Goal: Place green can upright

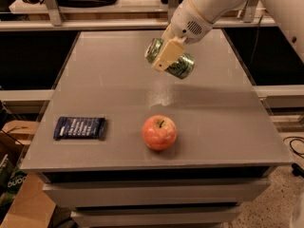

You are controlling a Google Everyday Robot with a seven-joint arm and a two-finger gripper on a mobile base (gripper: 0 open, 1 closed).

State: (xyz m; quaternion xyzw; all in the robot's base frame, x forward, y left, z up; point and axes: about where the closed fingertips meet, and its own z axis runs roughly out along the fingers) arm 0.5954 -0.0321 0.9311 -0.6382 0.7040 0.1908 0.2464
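The green can (179, 65) is held on its side in the air above the middle of the grey table (118, 94), tilted with its silver end (152, 50) up-left. My gripper (166, 55) reaches down from the white arm at the upper right and is shut on the can around its middle. One pale finger (164, 57) covers the can's front. The can is clear of the table top.
A red apple (159, 132) sits near the table's front edge, below the can. A dark blue snack packet (79, 127) lies flat at the front left. A shelf rail (95, 23) runs behind the table. Cardboard boxes (23, 208) stand on the floor at the lower left.
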